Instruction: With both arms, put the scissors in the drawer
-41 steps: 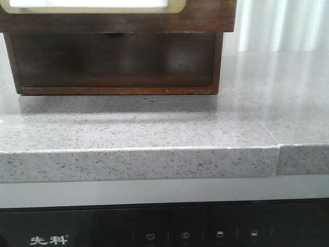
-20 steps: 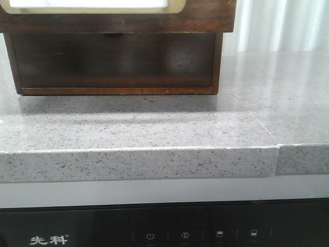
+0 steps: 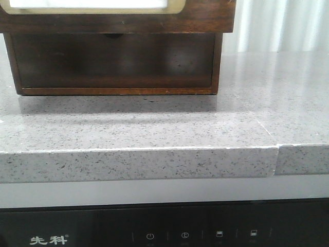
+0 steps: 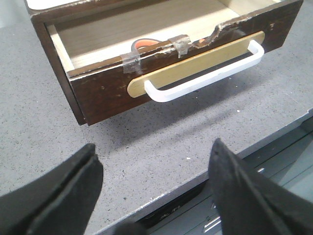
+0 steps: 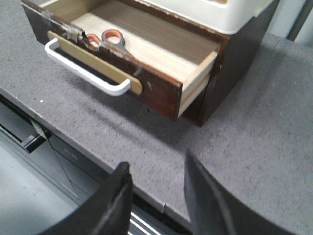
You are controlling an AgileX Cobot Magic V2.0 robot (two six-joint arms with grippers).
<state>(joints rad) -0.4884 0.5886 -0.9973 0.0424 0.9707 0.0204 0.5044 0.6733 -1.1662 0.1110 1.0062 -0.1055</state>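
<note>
The dark brown drawer [image 4: 105, 95] stands pulled out of its cabinet, with a white handle [image 4: 205, 73] on a gold plate. The scissors [image 5: 111, 39] lie inside it just behind the drawer front [image 5: 159, 90], their orange-lined loops showing. In the left wrist view only an orange bit of the scissors [image 4: 145, 44] peeks over the front's chipped top edge. My left gripper [image 4: 154, 169] is open and holds nothing, hovering over the counter's front edge and back from the drawer. My right gripper [image 5: 156, 183] is also open and holds nothing, off the drawer's side corner. Neither gripper appears in the front view.
The speckled grey counter [image 3: 154, 128] carries the brown wooden cabinet [image 3: 115, 62] with its cream-framed upper part [image 5: 215, 14]. Clear tape [image 4: 179, 44] sticks to the drawer front's top edge. Below the counter's front edge sits a black appliance panel [image 3: 164, 234].
</note>
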